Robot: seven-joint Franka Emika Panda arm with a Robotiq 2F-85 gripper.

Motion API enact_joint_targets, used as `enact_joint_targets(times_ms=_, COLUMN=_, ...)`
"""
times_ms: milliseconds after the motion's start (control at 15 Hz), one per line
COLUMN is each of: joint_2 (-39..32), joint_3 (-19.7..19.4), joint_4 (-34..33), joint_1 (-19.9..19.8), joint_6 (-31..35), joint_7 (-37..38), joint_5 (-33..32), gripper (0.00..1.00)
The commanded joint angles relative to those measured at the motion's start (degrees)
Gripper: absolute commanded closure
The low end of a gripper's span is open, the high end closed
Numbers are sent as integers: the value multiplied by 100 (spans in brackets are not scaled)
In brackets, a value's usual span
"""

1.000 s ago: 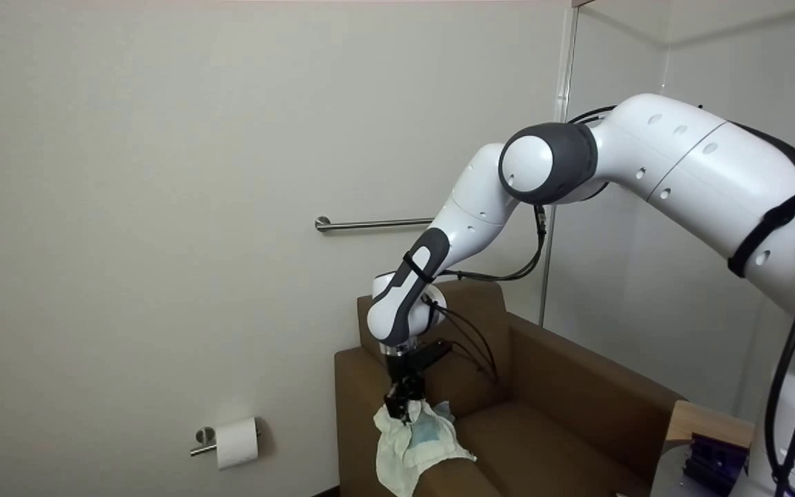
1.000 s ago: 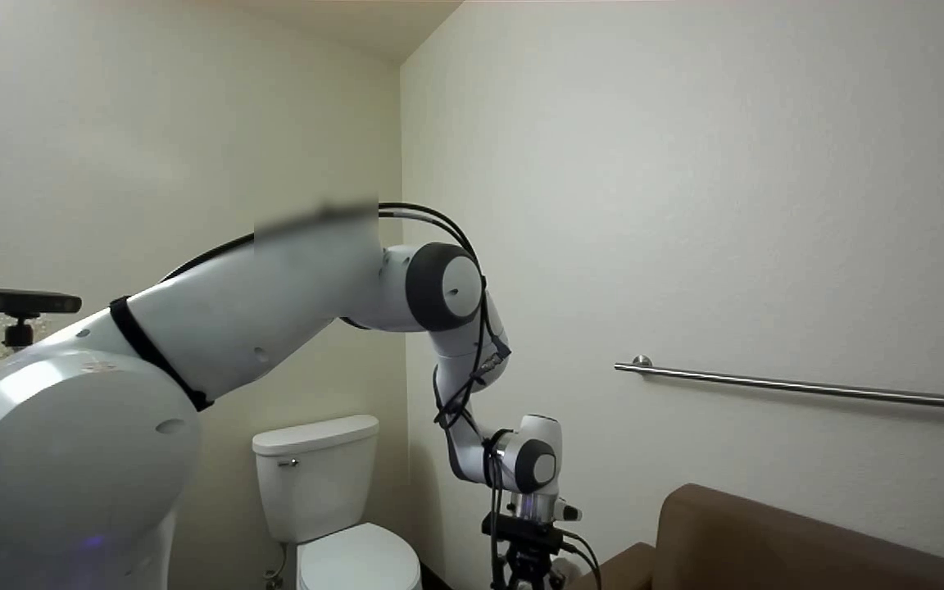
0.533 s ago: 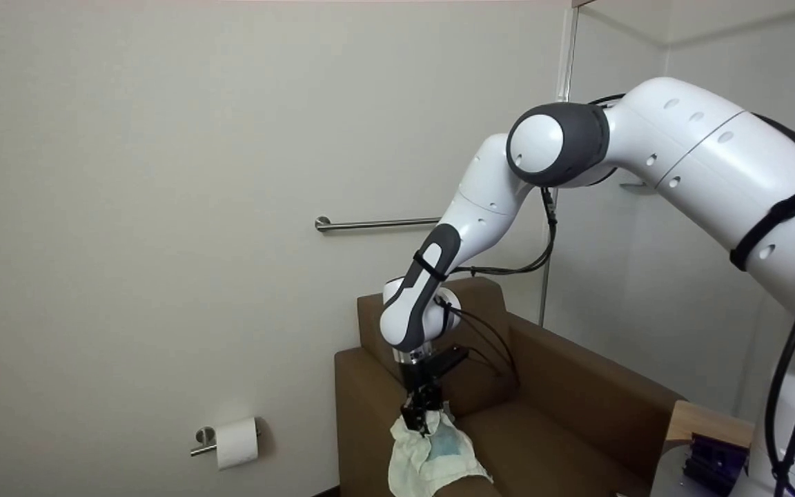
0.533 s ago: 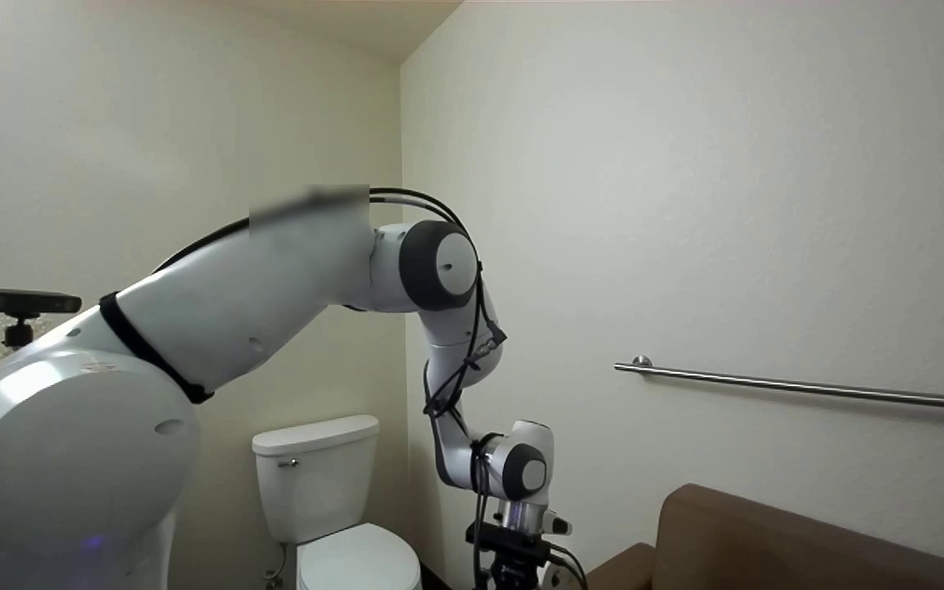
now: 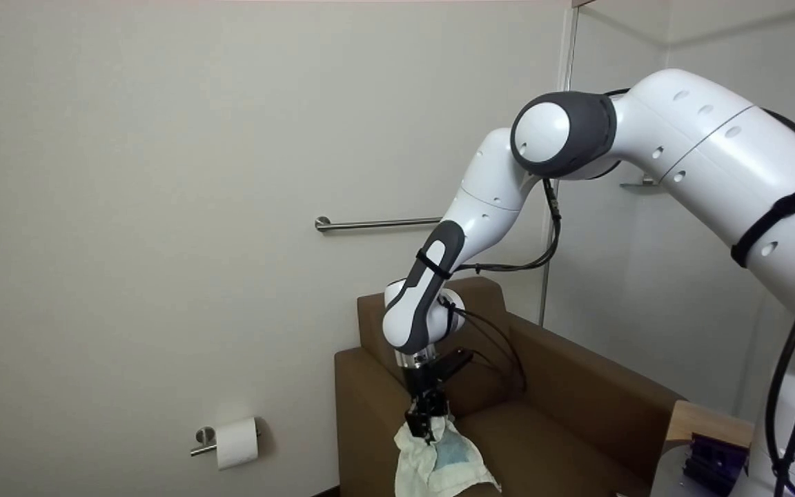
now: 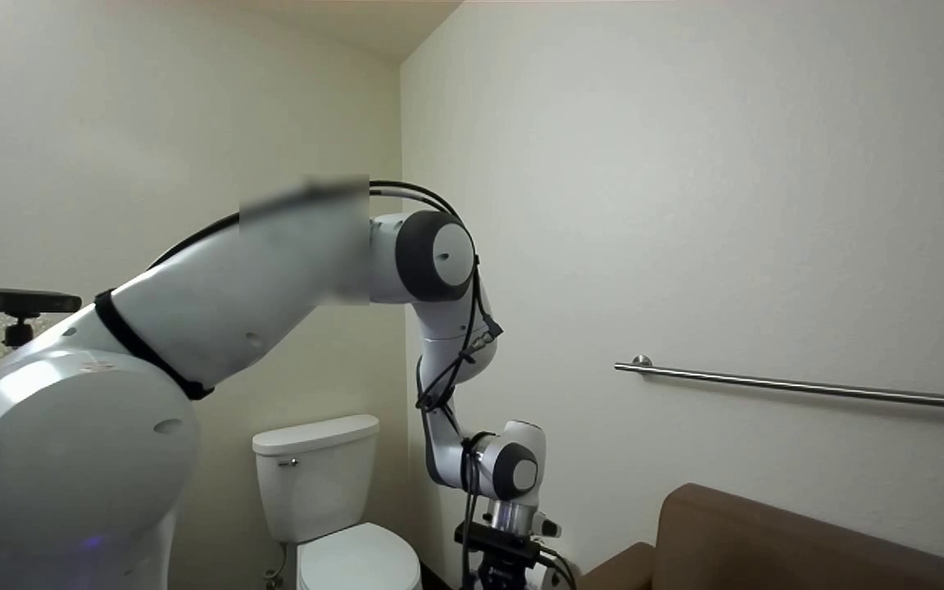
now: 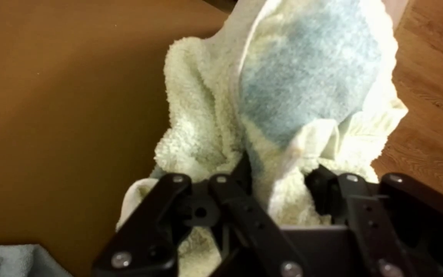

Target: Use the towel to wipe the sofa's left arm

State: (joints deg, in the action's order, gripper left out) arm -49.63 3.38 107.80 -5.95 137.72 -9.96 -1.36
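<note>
The towel (image 5: 415,466) is off-white terry with a blue-grey patch. It drapes over the sofa's near-side arm (image 5: 363,397) in an exterior view. My gripper (image 5: 428,436) points down at that arm and holds the towel's upper part. In the wrist view the towel (image 7: 202,115) is bunched between the two fingers of the gripper (image 7: 281,173), which are closed in on it with cloth filling the gap. The fingertips are partly buried in folds. In an exterior view the gripper's lower end is cut off by the bottom edge, beside the sofa arm (image 6: 624,565).
The brown sofa's seat (image 5: 542,449) and backrest (image 5: 480,304) lie beside and behind the gripper. A grey cloth (image 7: 10,261) shows at the wrist view's lower left. A toilet paper roll (image 5: 237,443), a towel bar (image 5: 377,223) and a toilet (image 6: 349,508) are around.
The gripper has moved along the sofa arm toward its front, right and slightly down in an exterior view, dragging the towel with it. The arm's elbow has risen.
</note>
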Motion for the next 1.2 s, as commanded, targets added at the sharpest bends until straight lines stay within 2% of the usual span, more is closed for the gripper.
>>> enact_joint_targets(times_ms=0, joint_2=6, joint_3=-267, joint_4=203, joint_1=267, joint_6=798, joint_7=333, joint_5=-99, gripper=91)
enact_joint_targets(times_ms=267, joint_2=-304, joint_3=-719, joint_4=97, joint_1=714, joint_6=1761, joint_7=821, joint_5=-304, gripper=91)
enact_joint_targets(times_ms=533, joint_2=-527, joint_3=-1005, joint_4=-210, joint_1=922, joint_6=2033, joint_7=1203, joint_5=-306, gripper=90)
enact_joint_targets(times_ms=800, joint_2=-889, joint_3=-982, joint_4=-911, joint_1=683, joint_6=2251, joint_7=1199, joint_5=-127, gripper=90)
enact_joint_targets(times_ms=1133, joint_2=-1558, joint_3=-806, joint_4=-2150, joint_1=289, joint_6=1987, joint_7=1134, joint_5=62, gripper=90)
